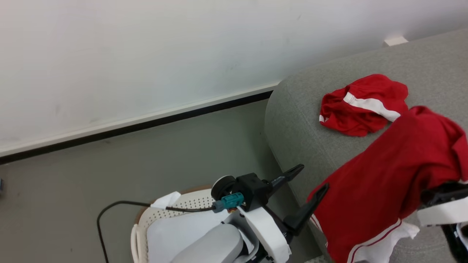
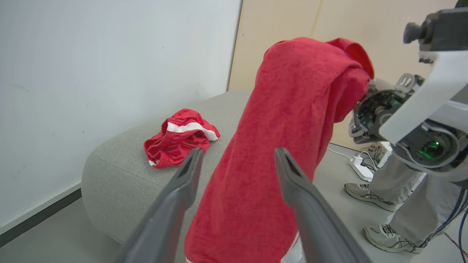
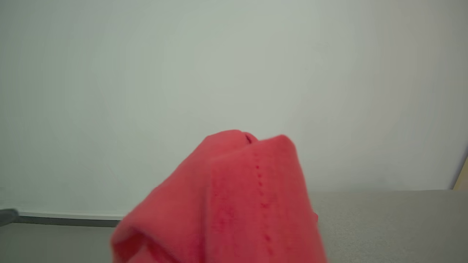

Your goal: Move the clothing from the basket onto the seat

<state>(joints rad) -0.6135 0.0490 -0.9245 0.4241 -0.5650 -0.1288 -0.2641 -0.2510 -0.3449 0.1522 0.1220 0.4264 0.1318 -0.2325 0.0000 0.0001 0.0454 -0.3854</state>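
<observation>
A large red garment (image 1: pixel 380 182) with white trim hangs over the grey seat (image 1: pixel 303 120), draped from my right gripper (image 1: pixel 442 153). That gripper's fingers are hidden under the cloth, which bunches up in the right wrist view (image 3: pixel 234 204). Red shorts (image 1: pixel 362 106) with a white stripe lie crumpled on the seat. My left gripper (image 1: pixel 313 176) is open and holds nothing, beside the seat's edge just left of the hanging garment (image 2: pixel 278 146). The cream basket (image 1: pixel 172 212) stands on the floor at the lower left, partly behind my left arm.
A plain white cloth (image 1: pixel 179 230) lies in the basket. A black cable (image 1: pixel 109 208) loops on the floor by it. A white wall with a dark baseboard (image 1: pixel 146 124) runs behind. A person's shoes (image 2: pixel 369 191) and a power strip (image 2: pixel 360 168) are beyond the seat.
</observation>
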